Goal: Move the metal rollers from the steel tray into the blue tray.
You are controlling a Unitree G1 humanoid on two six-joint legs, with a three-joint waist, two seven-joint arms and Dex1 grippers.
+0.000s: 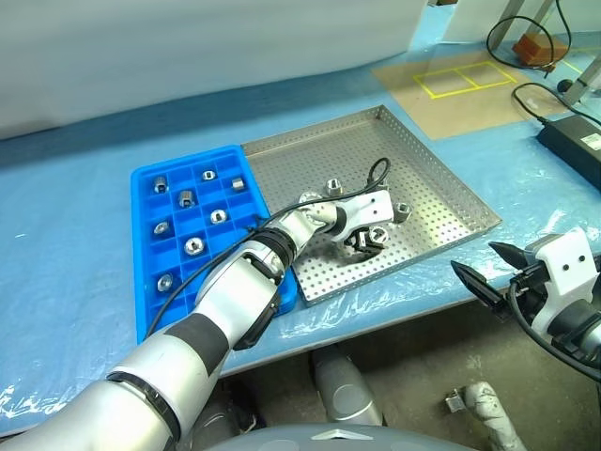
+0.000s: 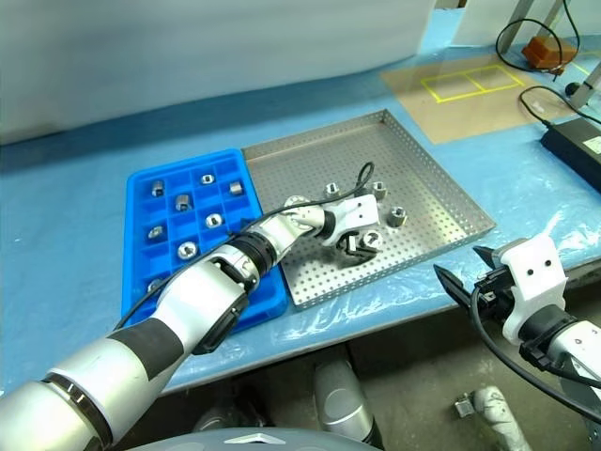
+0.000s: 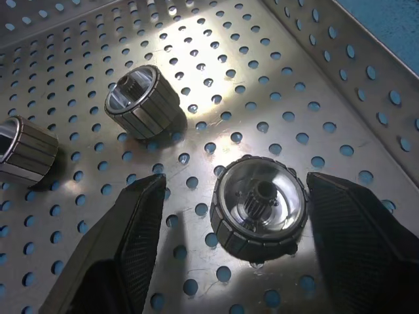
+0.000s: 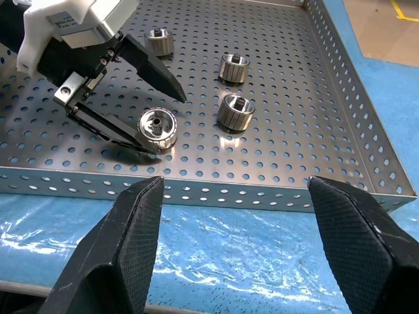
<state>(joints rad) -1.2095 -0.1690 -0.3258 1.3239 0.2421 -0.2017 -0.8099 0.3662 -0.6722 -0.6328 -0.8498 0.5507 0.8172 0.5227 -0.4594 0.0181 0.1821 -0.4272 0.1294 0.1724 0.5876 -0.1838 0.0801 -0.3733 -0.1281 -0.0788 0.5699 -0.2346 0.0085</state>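
A roller (image 3: 260, 204) is bracketed by the left gripper (image 4: 152, 110) on the steel tray (image 1: 451, 188), jaws part-open either side, one finger just touching it, not yet clamped. Three more rollers (image 4: 235, 111) lie just beyond the fingertips; others are already slotted in the blue tray (image 1: 146, 183), back along the arm. Right gripper (image 1: 488, 268) is held part-open & empty, off the table edge. Risk: round, shiny part could be nudged & rolled off-centre if the fingers close unevenly, or slip on lift. Table is covered w/ blue sheet (image 1: 75, 254); cables (image 1: 526, 94) and yellow floor tape (image 1: 460, 77) are seen beyond.
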